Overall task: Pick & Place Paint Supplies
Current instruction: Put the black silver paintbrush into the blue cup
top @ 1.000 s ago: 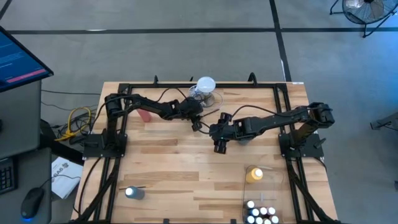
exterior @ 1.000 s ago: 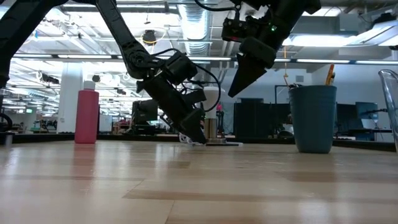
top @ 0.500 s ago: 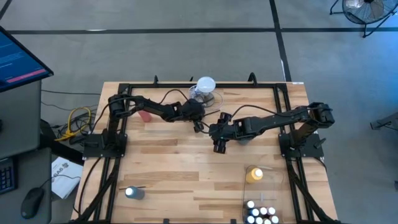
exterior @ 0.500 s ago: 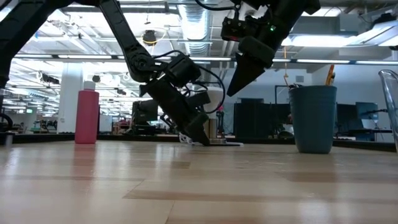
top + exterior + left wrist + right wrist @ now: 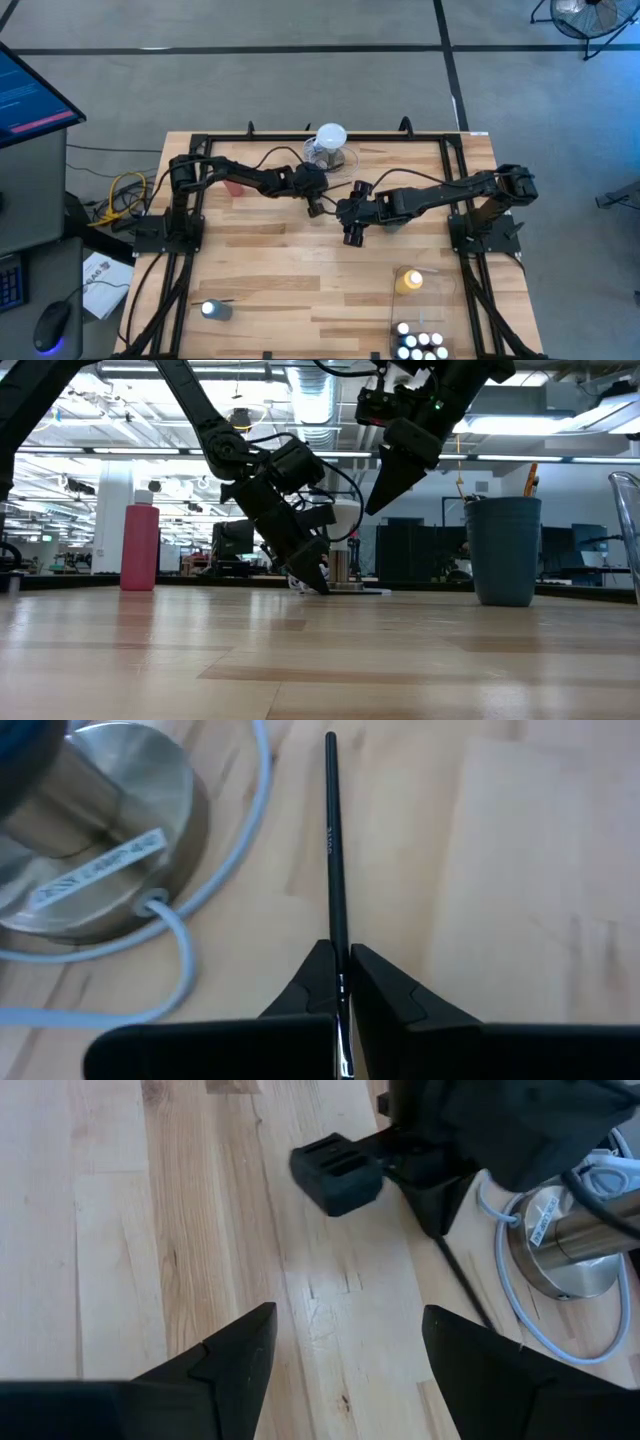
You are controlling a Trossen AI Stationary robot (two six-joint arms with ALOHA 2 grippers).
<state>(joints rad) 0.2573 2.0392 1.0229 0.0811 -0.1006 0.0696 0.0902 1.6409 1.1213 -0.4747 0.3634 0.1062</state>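
A thin dark paintbrush (image 5: 333, 850) lies on the wooden table (image 5: 280, 270) beside a metal base (image 5: 100, 840). My left gripper (image 5: 343, 982) (image 5: 318, 205) is shut on it, low at the table's far middle (image 5: 318, 582). My right gripper (image 5: 345, 1370) (image 5: 352, 235) hangs open above the table, just right of the left one, with nothing between its fingers (image 5: 385, 495). A pink-red bottle (image 5: 139, 547) stands at the far left. A yellow bottle (image 5: 408, 282) and small white-capped bottles (image 5: 420, 345) stand at the near right. My left gripper pinches the paintbrush's thin shaft (image 5: 340, 955) between its two fingers (image 5: 385, 992). The fingers slant down from the table's left and lie along the brush. The brush runs straight out ahead of the fingertips, and its free end (image 5: 330, 740) lies on the table.
The lamp with a white round top (image 5: 328, 140) stands at the far edge on the metal base, with a pale cable (image 5: 190, 935) beside it. A blue-grey cup (image 5: 503, 550) stands under the right arm. A small grey bottle (image 5: 213, 310) sits near left.
My left gripper has sunk a little toward the table and tipped steeper over the paintbrush. The brush lies where it was. My right gripper has kept still.
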